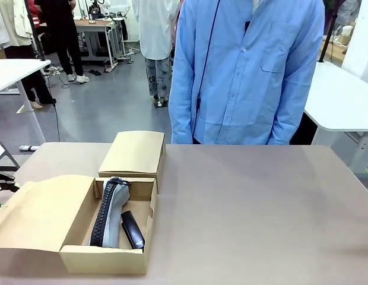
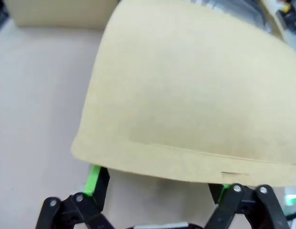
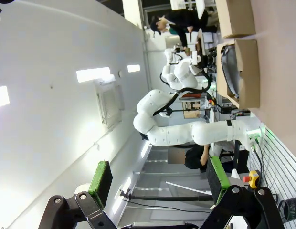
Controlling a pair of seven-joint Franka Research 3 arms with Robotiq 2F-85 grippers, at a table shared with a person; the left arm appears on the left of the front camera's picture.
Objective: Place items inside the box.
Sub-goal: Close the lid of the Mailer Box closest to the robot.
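An open cardboard box point(image 1: 104, 260) sits at the table's near left, its lid flap point(image 1: 35, 214) folded out to the left. Inside lie a grey zip pouch point(image 1: 110, 211) with a black zipper and, beside it, a black stapler point(image 1: 132, 230). My left gripper point(image 2: 157, 183) is open just under the edge of the flap point(image 2: 186, 95), green pads point(image 2: 94, 177) wide apart and nothing clamped; part of it shows at the table's left edge point(image 1: 1, 181). My right gripper point(image 3: 160, 183) is open and empty, turned sideways, far from the box point(image 3: 248, 71).
A second, closed cardboard box point(image 1: 133, 153) stands right behind the open one. A person in a blue shirt point(image 1: 243, 71) stands at the far side, hands off the table. The bare table point(image 1: 261, 208) stretches across the middle and right.
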